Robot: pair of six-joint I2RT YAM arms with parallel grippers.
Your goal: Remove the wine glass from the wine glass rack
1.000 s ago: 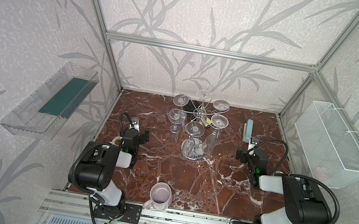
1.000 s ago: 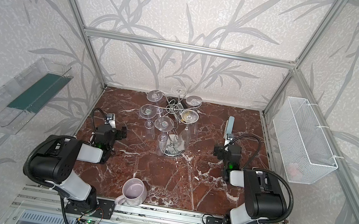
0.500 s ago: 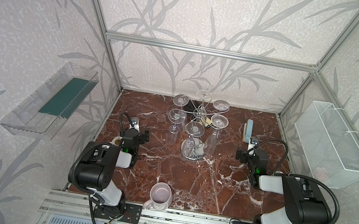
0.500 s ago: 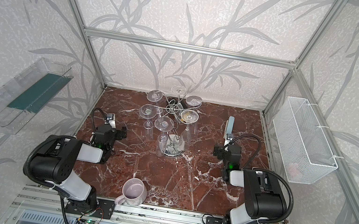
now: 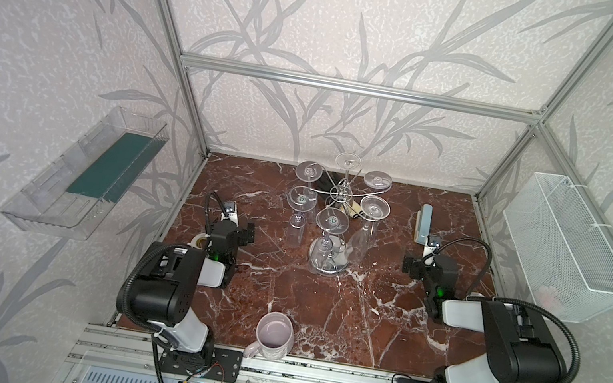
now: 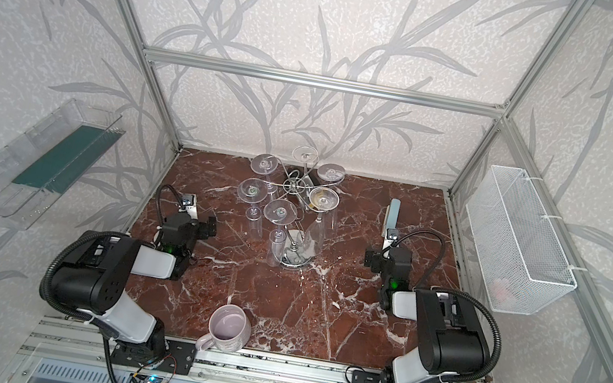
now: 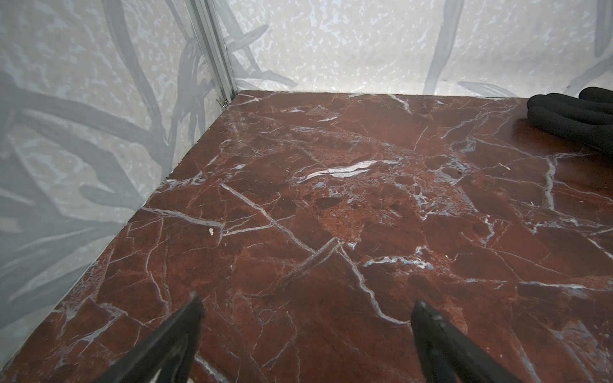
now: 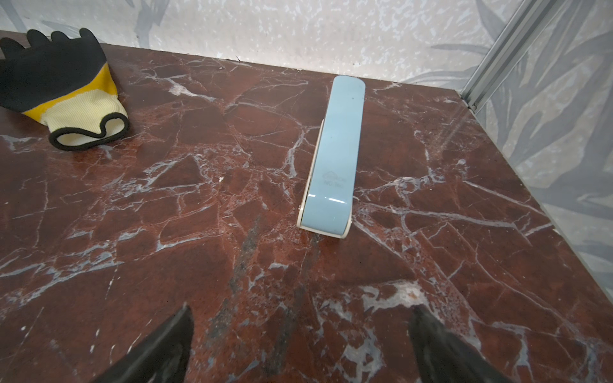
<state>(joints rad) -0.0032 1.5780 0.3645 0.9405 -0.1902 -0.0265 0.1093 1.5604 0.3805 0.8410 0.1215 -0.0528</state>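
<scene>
The chrome wine glass rack [image 5: 340, 195] [image 6: 293, 187] stands at the back middle of the marble table on a round mirror base [image 5: 327, 267]. Several clear wine glasses hang upside down from its arms; the nearest wine glass [image 5: 332, 220] [image 6: 280, 212] faces the front. My left gripper [image 5: 245, 232] [image 6: 211, 226] [image 7: 307, 302] rests low to the left of the rack, open and empty. To the right of the rack my right gripper [image 5: 409, 264] [image 6: 370, 259] [image 8: 302, 308] is also open with nothing between its fingers. Neither wrist view shows the rack.
A lilac mug [image 5: 274, 334] [image 6: 229, 325] stands at the table's front edge. A light blue oblong object [image 5: 424, 222] [image 8: 335, 159] lies ahead of the right gripper. A black and yellow glove [image 8: 63, 89] [image 7: 570, 112] lies behind the rack. A clear tray [image 5: 84, 172] and a wire basket [image 5: 565, 244] hang on the side walls.
</scene>
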